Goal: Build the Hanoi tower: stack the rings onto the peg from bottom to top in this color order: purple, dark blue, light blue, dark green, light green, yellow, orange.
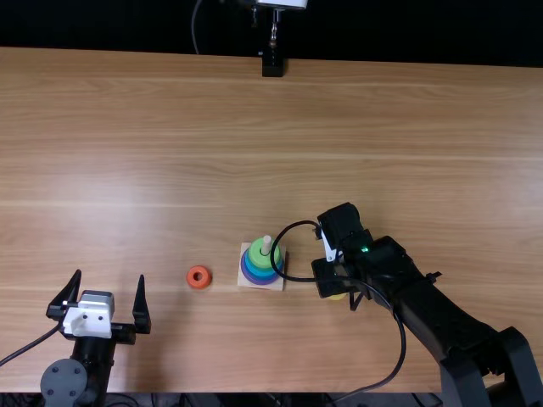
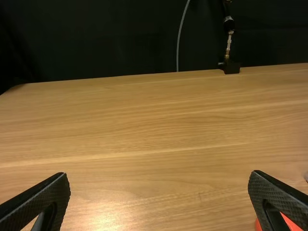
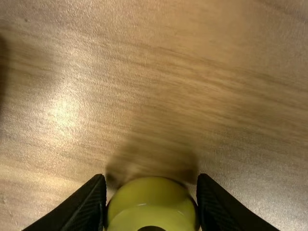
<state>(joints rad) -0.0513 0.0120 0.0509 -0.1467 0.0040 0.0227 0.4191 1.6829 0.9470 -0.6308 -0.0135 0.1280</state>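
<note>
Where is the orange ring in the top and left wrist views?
Top view: the orange ring lies between the left gripper and peg base.
Left wrist view: partly hidden behind one finger.
Shared landmark: black block at the far edge of the table.

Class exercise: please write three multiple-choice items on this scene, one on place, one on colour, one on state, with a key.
1. Where is the orange ring?
A on the peg
B beside the base
C on the left fingers

2. Which colour is the ring between the right fingers?
A purple
B orange
C yellow

3. How are the left fingers?
A apart, empty
B pressed together
C around a ring

Key: B, the top view shows a gap; C, visible in the right wrist view; A, both views show empty space between them.
</note>
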